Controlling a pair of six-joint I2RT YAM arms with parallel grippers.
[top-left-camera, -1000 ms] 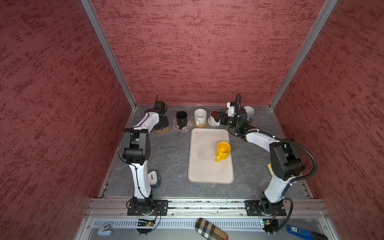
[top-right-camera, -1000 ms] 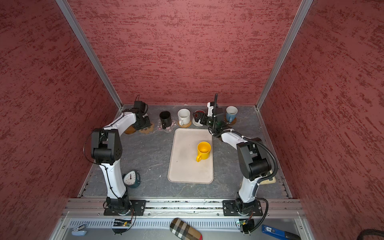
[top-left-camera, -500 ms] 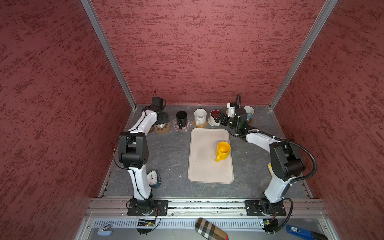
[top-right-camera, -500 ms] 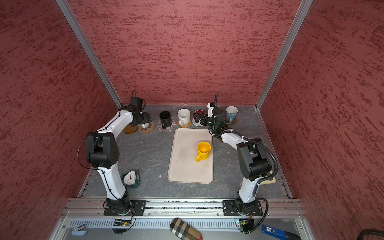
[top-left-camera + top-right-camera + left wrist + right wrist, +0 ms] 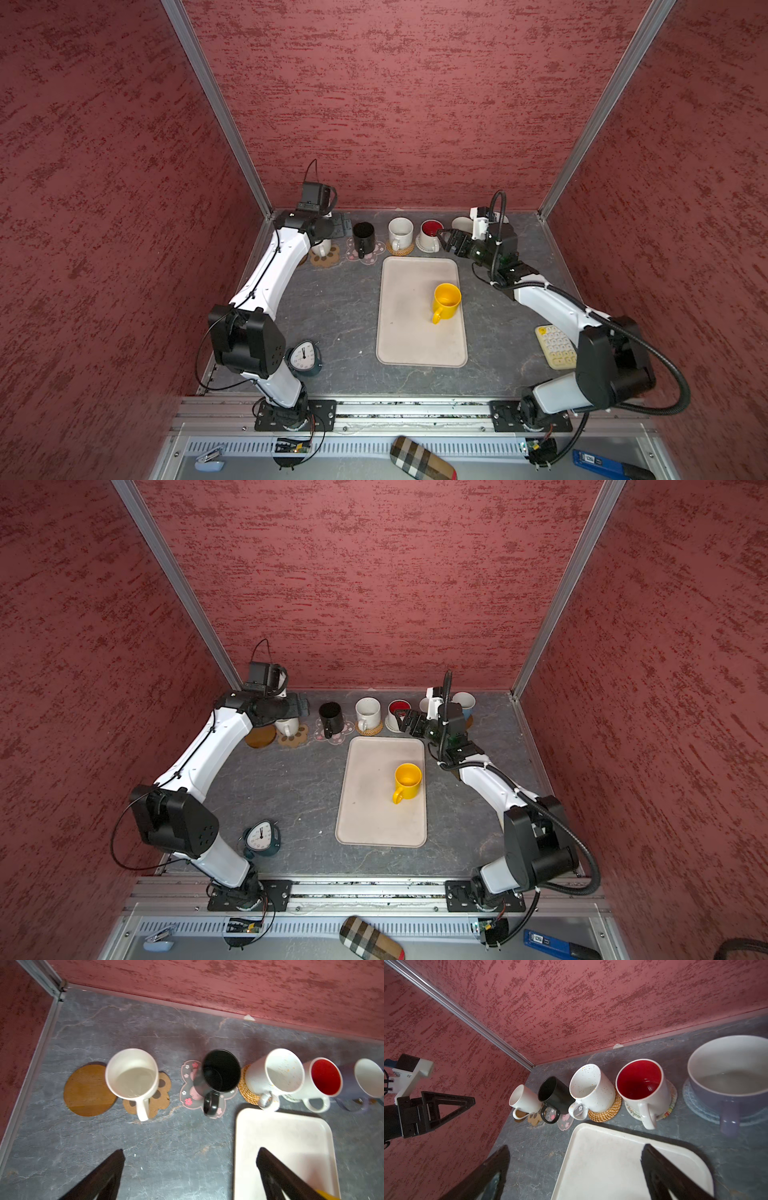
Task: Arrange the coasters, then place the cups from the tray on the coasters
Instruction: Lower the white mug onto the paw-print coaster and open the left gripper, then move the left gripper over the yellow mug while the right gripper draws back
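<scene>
Left wrist view: the left gripper (image 5: 191,1150) hangs over the left end of the mug row, its 2 black jaws spread wide with nothing between them. The plain white ceramic mug (image 5: 132,1076) stands upright on the tan paw-shaped cork coaster (image 5: 162,1095), just beside 1 bare brown round coaster (image 5: 87,1091). Next along are the black mug (image 5: 221,1070) on the pink flower-shaped coaster (image 5: 188,1088) and the speckled white mug (image 5: 278,1072) on the woven rattan round coaster (image 5: 247,1088). The right gripper (image 5: 576,1147), likewise spread and empty, hovers over a corner of the large beige rectangular tray (image 5: 602,1157), near the white mug with red inside (image 5: 641,1084). In both top views 1 yellow mug (image 5: 446,301) (image 5: 408,780) stands on the tray.
</scene>
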